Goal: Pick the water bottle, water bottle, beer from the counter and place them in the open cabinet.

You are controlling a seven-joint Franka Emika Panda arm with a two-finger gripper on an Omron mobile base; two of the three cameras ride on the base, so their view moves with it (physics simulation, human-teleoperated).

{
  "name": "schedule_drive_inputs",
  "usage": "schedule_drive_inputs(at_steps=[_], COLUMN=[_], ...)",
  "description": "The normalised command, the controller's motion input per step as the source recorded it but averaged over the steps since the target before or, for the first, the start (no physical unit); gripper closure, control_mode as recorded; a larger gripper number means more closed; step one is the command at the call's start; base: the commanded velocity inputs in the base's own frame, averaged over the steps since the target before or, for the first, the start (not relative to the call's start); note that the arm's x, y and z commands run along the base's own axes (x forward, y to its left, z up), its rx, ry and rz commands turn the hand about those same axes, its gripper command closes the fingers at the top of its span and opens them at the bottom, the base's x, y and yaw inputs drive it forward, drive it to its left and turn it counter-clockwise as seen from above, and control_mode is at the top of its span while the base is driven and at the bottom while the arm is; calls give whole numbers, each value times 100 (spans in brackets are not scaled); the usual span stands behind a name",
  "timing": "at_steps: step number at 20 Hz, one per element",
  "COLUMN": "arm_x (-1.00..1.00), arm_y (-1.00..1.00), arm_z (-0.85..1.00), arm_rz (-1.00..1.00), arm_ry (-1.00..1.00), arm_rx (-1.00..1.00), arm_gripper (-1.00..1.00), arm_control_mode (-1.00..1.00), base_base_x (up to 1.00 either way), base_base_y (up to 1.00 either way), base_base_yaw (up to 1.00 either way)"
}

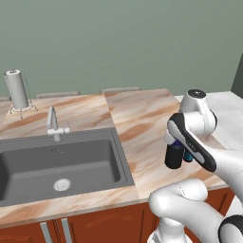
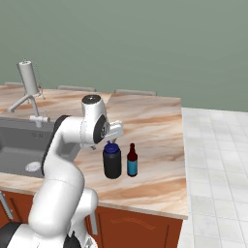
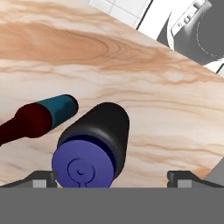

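A stout black water bottle (image 2: 112, 163) with a dark blue lid stands upright on the marble counter (image 2: 150, 118), near its front edge. Close to its right stands the slim beer (image 2: 132, 161), with a red-brown neck and a teal label. My gripper (image 2: 112, 142) hangs open just above the water bottle's lid, pointing down. In the hand view the blue lid (image 3: 83, 168) lies between my fingertips (image 3: 41, 178), nearer the left one, and the beer (image 3: 41, 117) lies to the left of it. My forearm partly hides the water bottle (image 1: 173, 157) in the left base view. The open cabinet is out of view.
A dark sink (image 1: 57, 166) with a faucet (image 1: 54, 126) fills the counter's left part. Behind it stands a paper towel roll (image 1: 17, 90). A white tiled surface (image 2: 213, 145) adjoins the counter on the right. Red-brown cabinet fronts (image 2: 140, 227) run below.
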Motion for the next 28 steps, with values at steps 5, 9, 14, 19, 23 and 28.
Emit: schedule_drive_inputs(at_steps=[5, 9, 14, 19, 23, 28], arm_x=[18, 21, 15, 8, 4, 8], arm_y=[0, 0, 0, 0, 0, 0], arm_z=[-7, -6, -4, -8, -12, -13], arm_rz=[-2, -1, -1, 0, 0, 0], arm_ry=[0, 0, 0, 0, 0, 0], arm_rx=[0, 0, 0, 0, 0, 0], arm_gripper=[-100, -100, -100, -100, -100, -100], arm_control_mode=[-100, -100, -100, -100, -100, -100], base_base_x=[0, 0, 0, 0, 0, 0], base_base_y=[0, 0, 0, 0, 0, 0], base_base_yaw=[0, 0, 0, 0, 0, 0])
